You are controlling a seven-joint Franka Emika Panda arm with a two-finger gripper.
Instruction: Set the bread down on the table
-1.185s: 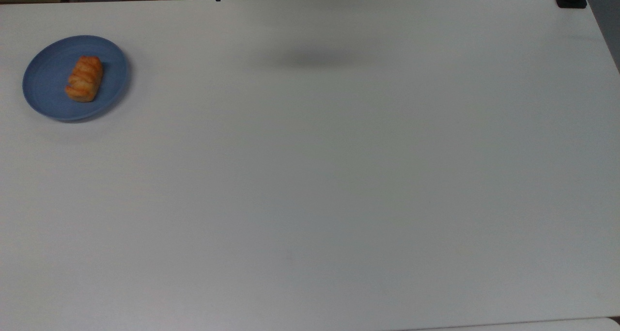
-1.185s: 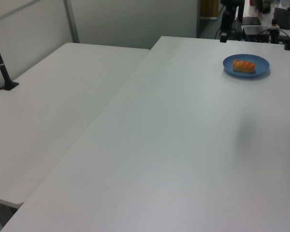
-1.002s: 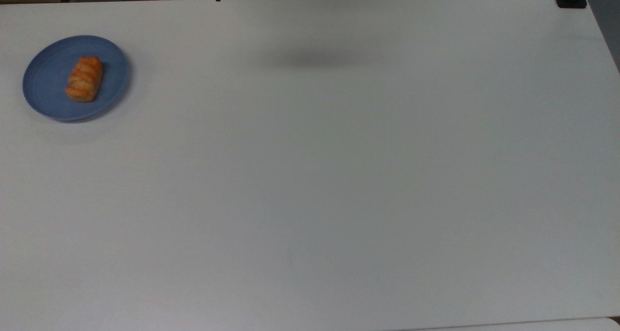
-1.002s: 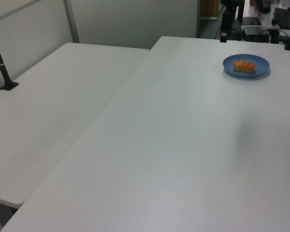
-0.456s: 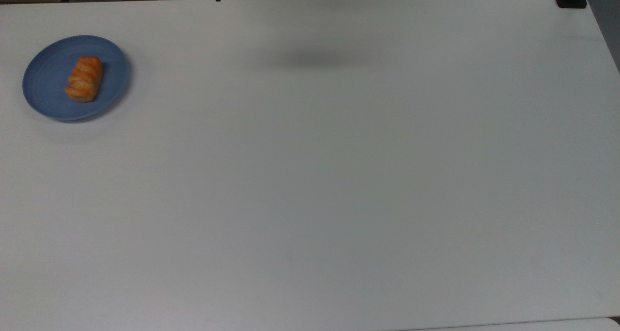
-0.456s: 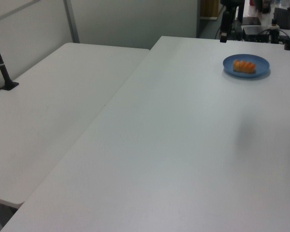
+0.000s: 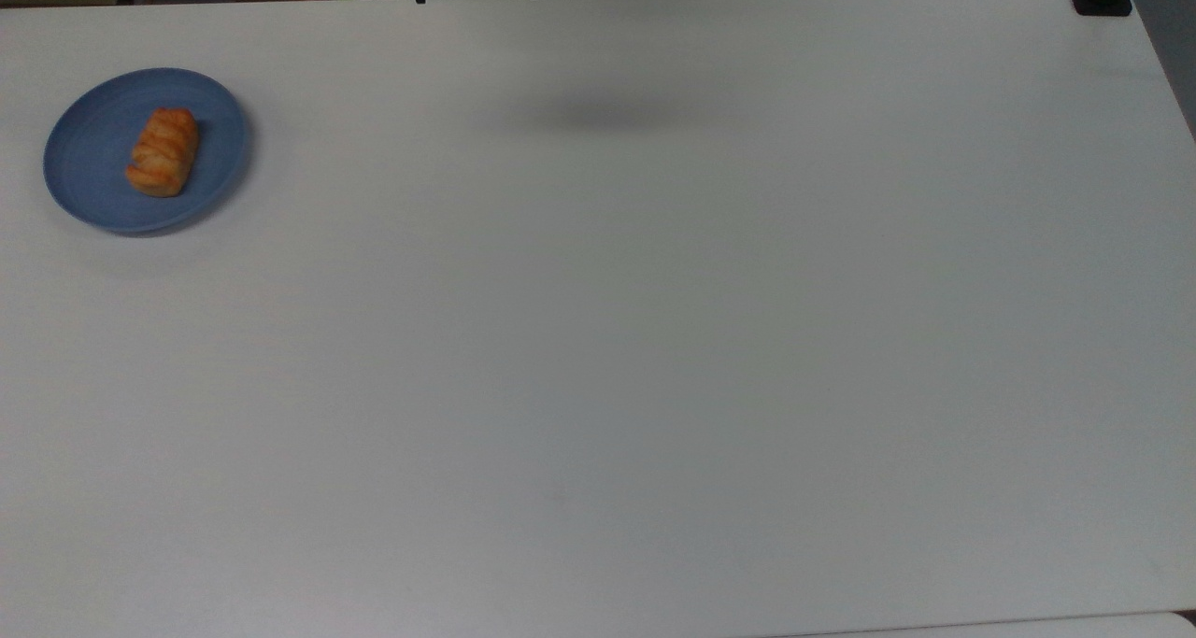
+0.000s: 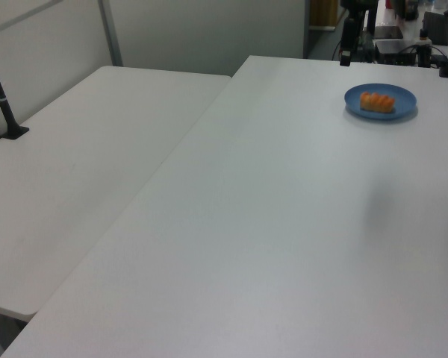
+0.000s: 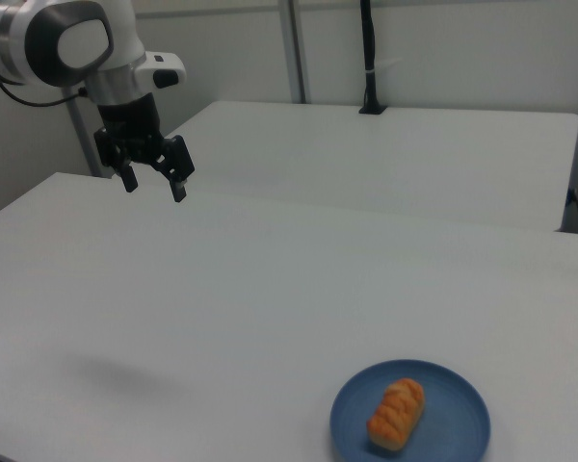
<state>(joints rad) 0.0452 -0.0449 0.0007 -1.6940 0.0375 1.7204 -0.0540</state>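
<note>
So the gripper (image 9: 154, 183) is hanging in the air high over the table (image 9: 222, 308) in the right view, up toward the right view's upper left, fingers (image 9: 180, 185) spread apart and pointing down with nothing between them. The white arm (image 9: 67, 43) is reaching in from the right view's top left corner. A soft grey shadow (image 9: 116, 371) is sitting on the tabletop well below it, and the same kind of blurry patch (image 7: 607, 115) is showing in the top view near the far edge.

The bread (image 9: 397, 414) is lying on the blue plate (image 9: 462, 433), well away from the gripper, down at the right view's lower right. It's a little golden-orange braided loaf, resting roughly in the middle of the plate and lying flat. In the top view the bread (image 7: 163, 150) and plate (image 7: 93, 162) are sitting at the top view's left edge, and in the left view the bread (image 8: 377, 101) is on the plate (image 8: 403, 97) near the left view's upper right.

A second white table (image 9: 414, 159) is standing just beside the first one, with a black pole (image 9: 368, 58) clamped at its far side.
</note>
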